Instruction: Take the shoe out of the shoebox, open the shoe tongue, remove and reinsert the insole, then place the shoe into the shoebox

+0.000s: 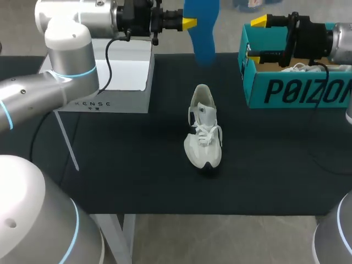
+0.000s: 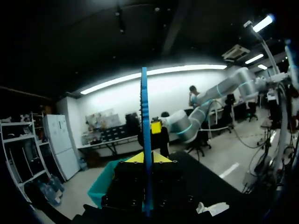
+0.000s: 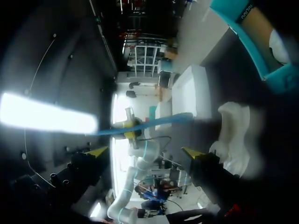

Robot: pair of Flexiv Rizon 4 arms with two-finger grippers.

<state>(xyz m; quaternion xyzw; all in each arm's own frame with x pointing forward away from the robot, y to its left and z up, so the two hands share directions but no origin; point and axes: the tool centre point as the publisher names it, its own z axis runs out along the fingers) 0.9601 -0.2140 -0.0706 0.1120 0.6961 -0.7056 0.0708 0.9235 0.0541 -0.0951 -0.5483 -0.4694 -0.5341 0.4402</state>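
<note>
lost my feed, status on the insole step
left hand shut on insole, held high. right hand open by shoebox. shoe upright mid-table, no obstruction seen.

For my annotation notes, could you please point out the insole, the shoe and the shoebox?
insole [image 1: 202, 30], head view, middle of the blue sheet.
shoe [image 1: 204, 133], head view, on the laces.
shoebox [image 1: 297, 91], head view, teal front wall.

Black desk [image 1: 137, 181], matte and dark across the whole top. At rear left, white box [image 1: 118, 82]: flat top, paler front face with small print. From its front left corner, thin pale bar [image 1: 66, 140] slanting down across the desk.
</note>
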